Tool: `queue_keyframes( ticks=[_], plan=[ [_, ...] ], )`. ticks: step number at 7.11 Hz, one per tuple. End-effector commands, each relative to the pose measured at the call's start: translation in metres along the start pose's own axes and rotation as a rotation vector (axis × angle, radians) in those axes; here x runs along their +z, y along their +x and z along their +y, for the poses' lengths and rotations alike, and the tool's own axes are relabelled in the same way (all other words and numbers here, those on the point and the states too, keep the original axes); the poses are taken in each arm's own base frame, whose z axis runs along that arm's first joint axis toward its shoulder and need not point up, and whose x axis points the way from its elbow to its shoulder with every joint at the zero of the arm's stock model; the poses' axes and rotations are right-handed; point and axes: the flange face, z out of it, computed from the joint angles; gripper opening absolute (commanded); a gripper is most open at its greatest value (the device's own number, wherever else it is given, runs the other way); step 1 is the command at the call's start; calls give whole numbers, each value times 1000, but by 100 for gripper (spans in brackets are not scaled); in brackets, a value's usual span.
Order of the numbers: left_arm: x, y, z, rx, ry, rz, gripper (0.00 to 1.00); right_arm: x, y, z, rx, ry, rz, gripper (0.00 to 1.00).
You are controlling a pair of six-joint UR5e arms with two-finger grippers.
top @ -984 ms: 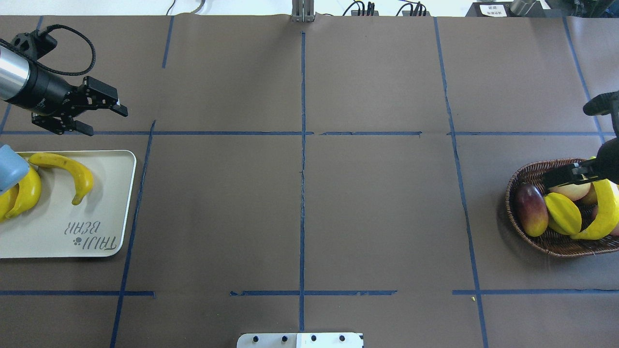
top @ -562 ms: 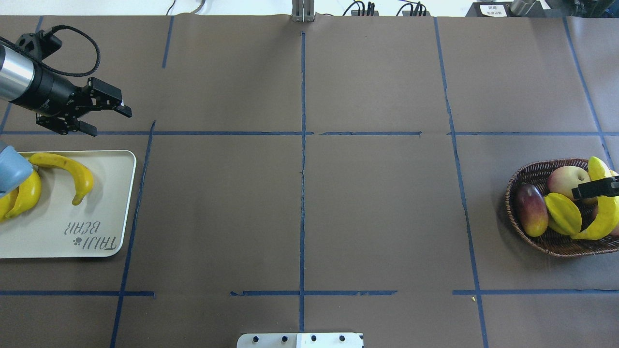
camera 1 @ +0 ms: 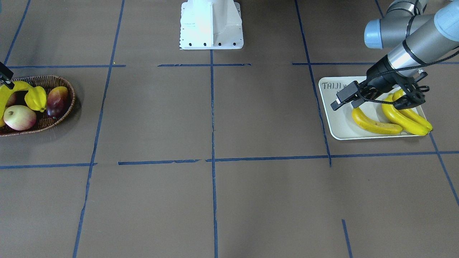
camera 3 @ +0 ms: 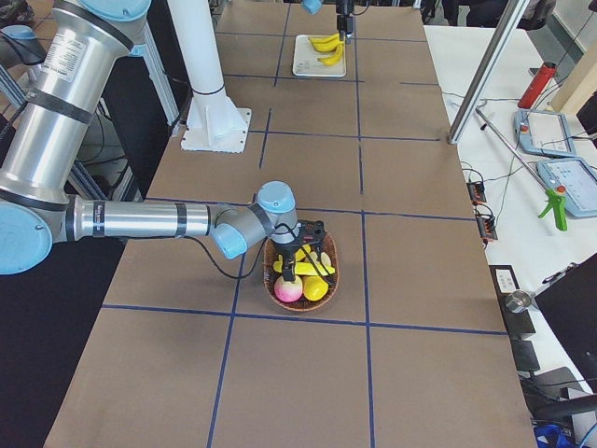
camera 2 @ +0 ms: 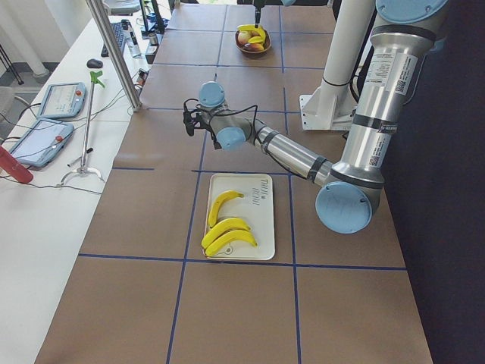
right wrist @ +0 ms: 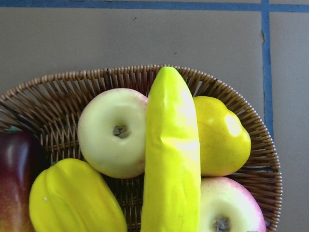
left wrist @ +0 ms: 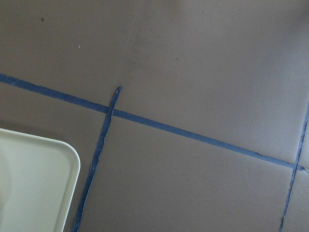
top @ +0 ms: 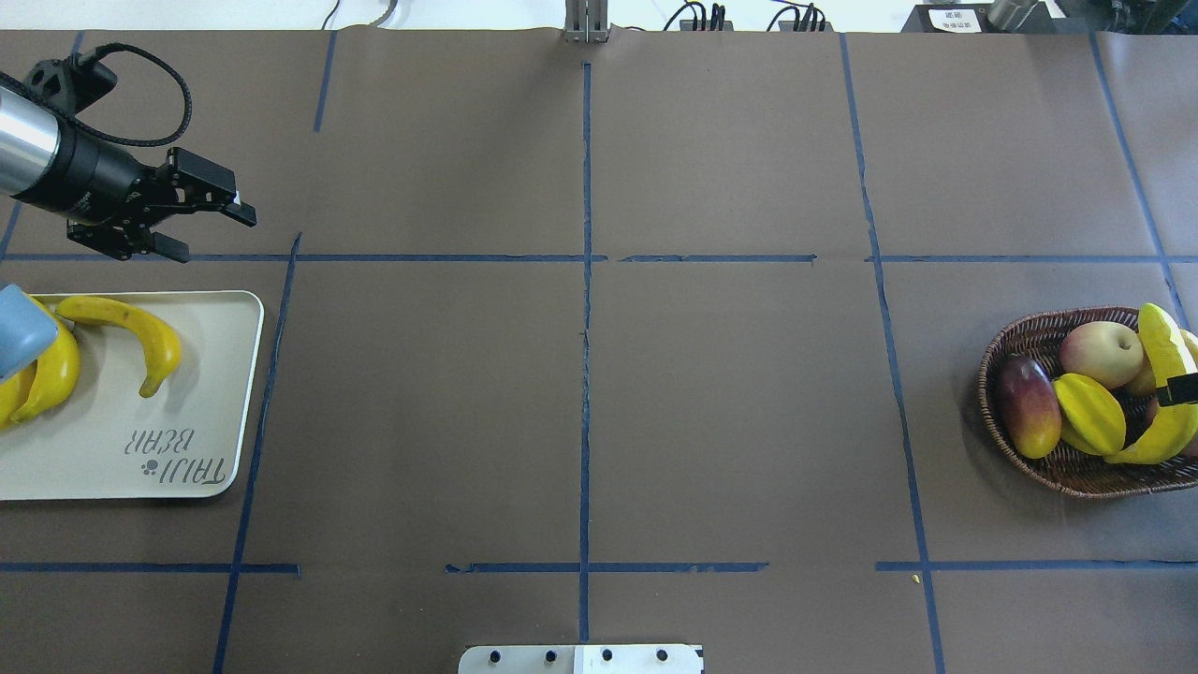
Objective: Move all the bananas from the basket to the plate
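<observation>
Last banana point(right wrist: 171, 159) lies in basket point(right wrist: 48, 96) directly under right claw point(top: 1184, 388), between apples point(right wrist: 113, 130). Can't tell its grip. Risk: off-centre pinch slips or drags neighbours out. Left claw point(top: 217, 238) spread, empty, beside plate point(top: 140, 412).

The desk point(top: 730, 421) is covered in matt brown paper, creased at its seams and crossed by strips of dull blue tape point(top: 585, 374). The left pincer point(top: 211, 234) is matt black, on a brushed silvery metal wrist point(top: 19, 140). Just beside it, the plate point(top: 187, 412) looks like smooth cream plastic with a soft sheen. Under the right pincer point(top: 1181, 389), the basket point(top: 1025, 329) is rough, dark woven wicker. The banana point(right wrist: 171, 159) in it is smooth, waxy and glossy.
</observation>
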Motion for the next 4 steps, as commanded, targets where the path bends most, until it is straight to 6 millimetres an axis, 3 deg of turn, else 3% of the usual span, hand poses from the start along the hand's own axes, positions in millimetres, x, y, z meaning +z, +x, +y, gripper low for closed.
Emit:
queue_keyframes(
  ticks=[1, 4],
  plan=[
    [-2, 0, 2, 2, 0, 3, 100, 5, 0, -3, 2, -3, 4, 97],
    [-2, 0, 3, 3, -2, 2, 100, 12, -6, -7, -8, -16, 5, 90]
  ],
)
